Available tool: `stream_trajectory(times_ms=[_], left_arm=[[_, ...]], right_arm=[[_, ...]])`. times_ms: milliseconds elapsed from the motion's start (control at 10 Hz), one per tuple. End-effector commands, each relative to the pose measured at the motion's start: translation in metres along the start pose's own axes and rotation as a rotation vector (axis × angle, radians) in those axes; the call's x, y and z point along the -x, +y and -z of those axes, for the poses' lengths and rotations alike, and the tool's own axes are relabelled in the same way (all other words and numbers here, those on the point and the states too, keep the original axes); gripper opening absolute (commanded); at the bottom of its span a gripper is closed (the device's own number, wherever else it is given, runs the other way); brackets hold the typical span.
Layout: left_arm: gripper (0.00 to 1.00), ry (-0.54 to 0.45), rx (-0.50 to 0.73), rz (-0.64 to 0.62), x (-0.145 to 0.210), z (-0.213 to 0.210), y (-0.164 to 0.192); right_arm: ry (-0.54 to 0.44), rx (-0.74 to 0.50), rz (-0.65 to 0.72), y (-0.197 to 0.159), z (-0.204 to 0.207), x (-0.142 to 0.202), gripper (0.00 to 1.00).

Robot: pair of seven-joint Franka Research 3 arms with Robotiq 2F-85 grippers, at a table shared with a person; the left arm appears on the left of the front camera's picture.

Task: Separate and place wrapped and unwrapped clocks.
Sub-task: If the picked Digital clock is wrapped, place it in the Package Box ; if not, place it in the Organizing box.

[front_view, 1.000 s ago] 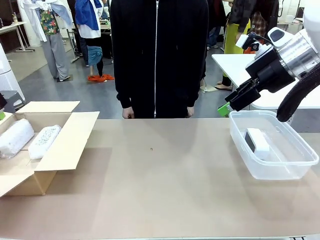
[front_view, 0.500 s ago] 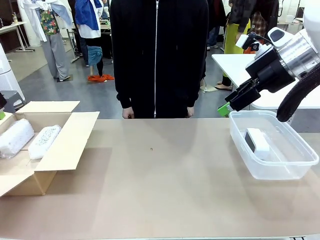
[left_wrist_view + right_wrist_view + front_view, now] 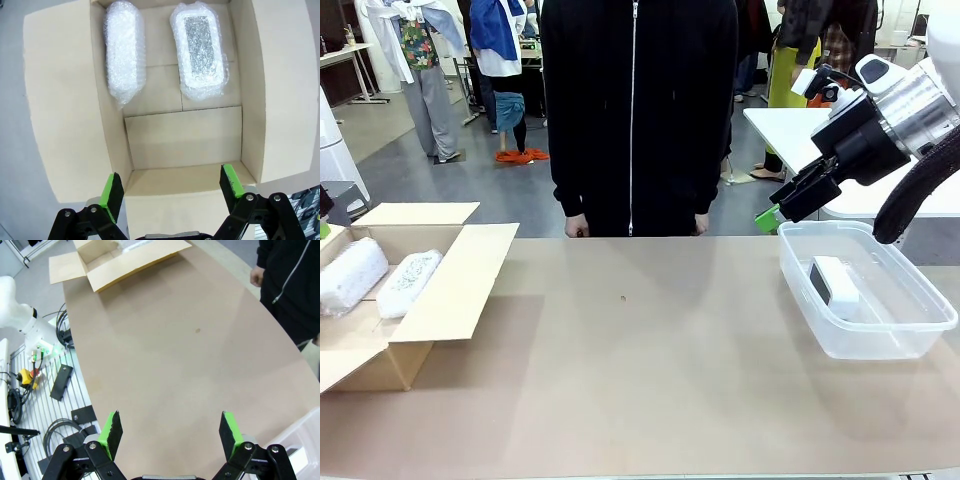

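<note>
Two bubble-wrapped clocks lie side by side in the brown cardboard box (image 3: 440,300): one plain white bundle (image 3: 124,50) (image 3: 350,275) and one with a grey speckled panel (image 3: 200,47) (image 3: 410,282). The unwrapped white clock (image 3: 835,282) rests inside the clear plastic tub (image 3: 865,335) at the table's right. My left gripper (image 3: 171,187) hovers open above the box, nothing between its green pads. My right gripper (image 3: 790,205) (image 3: 171,430) hangs open above the tub's far left corner, holding nothing.
A person in a black zipped jacket (image 3: 638,110) stands at the far edge, hands (image 3: 577,228) low by the table. The box's flaps (image 3: 460,280) spread outward over the tan tabletop (image 3: 640,350). Cables and equipment (image 3: 40,385) lie on a ribbed metal platform beside the table.
</note>
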State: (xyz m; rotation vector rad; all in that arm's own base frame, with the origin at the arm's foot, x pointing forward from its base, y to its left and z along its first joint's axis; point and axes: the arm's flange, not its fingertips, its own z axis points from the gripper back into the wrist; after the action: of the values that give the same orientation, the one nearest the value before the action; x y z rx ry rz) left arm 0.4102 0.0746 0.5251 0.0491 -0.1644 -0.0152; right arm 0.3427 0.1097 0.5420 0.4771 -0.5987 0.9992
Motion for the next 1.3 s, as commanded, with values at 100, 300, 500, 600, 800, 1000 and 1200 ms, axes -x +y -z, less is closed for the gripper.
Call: stream_trajectory(times_ms=[100, 300, 500, 600, 800, 1000, 1200], left_arm=[[1.0, -0.004, -0.003, 0.0, -0.0005, -0.0022, -0.0009], [1.0, -0.004, -0.003, 0.0, -0.0005, -0.0022, -0.0009], [1.0, -0.004, -0.003, 0.0, -0.0005, -0.0022, -0.0009], [1.0, -0.004, -0.003, 0.0, -0.0005, -0.0022, -0.0009], [1.0, -0.004, -0.003, 0.0, -0.0005, -0.0022, -0.0009], [1.0, -0.004, -0.003, 0.0, -0.0005, -0.0022, -0.0009], [1.0, -0.004, -0.003, 0.0, -0.0005, -0.0022, -0.0009]], right_arm=[[0.015, 0.0, 0.0, -0.0005, 0.0001, 0.0011, 1.0], [0.015, 0.0, 0.0, -0.0005, 0.0001, 0.0011, 1.0], [0.015, 0.0, 0.0, -0.0005, 0.0001, 0.0011, 1.0], [0.015, 0.0, 0.0, -0.0005, 0.0001, 0.0011, 1.0], [0.015, 0.0, 0.0, -0.0005, 0.0001, 0.0011, 1.0], [0.015, 0.0, 0.0, -0.0005, 0.0001, 0.0011, 1.0], [0.015, 0.0, 0.0, -0.0005, 0.0001, 0.0011, 1.0]])
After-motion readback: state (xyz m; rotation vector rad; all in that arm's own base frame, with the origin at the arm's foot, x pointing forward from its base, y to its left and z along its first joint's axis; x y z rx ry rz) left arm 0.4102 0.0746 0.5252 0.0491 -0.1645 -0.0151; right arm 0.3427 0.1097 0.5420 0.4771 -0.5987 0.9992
